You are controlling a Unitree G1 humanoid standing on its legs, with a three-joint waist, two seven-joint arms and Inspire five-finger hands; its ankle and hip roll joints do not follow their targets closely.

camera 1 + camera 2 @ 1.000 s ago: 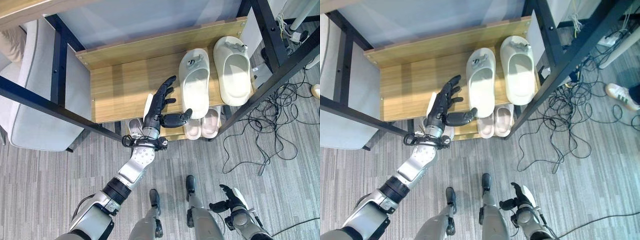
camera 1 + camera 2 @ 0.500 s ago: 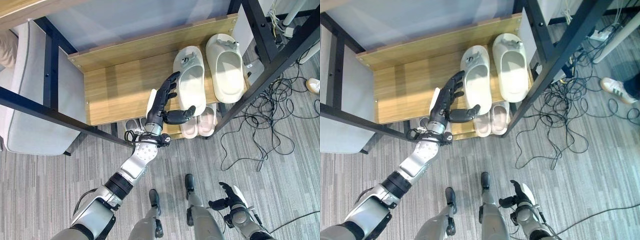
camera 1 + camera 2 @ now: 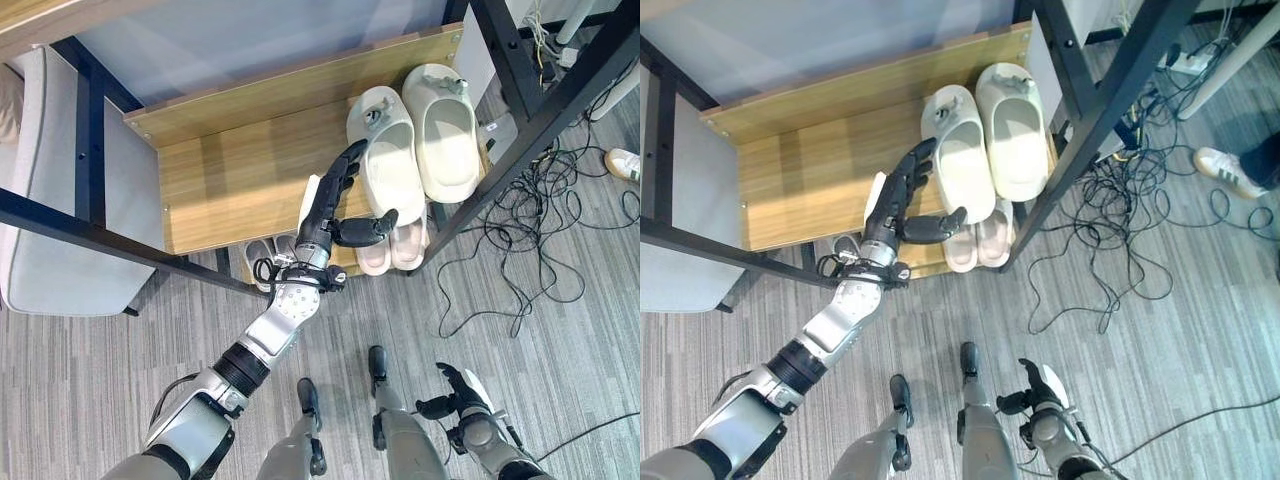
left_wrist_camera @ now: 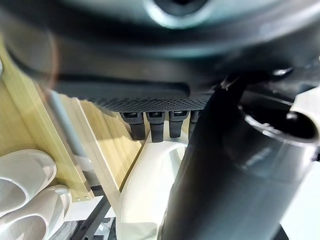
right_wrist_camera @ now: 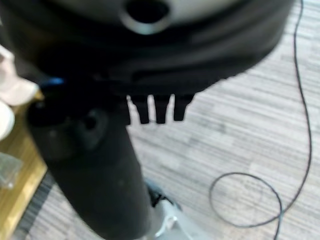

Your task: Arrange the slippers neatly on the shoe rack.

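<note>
Upper middle of the frame: the left robot hand (image 3: 335,205), fingers straight and spread, rests against the left slipper (image 3: 387,157) on the rack (image 3: 230,180). Beside it sits the right slipper (image 3: 445,135). Both lie lengthwise, toes toward the rack's back. A gentle sideways nudge should align them. The right robot hand (image 3: 462,397) hangs low, relaxed.

Smooth matt cream slippers (image 3: 420,150) sit on a pale wood-grain shoe rack (image 3: 240,180).
</note>
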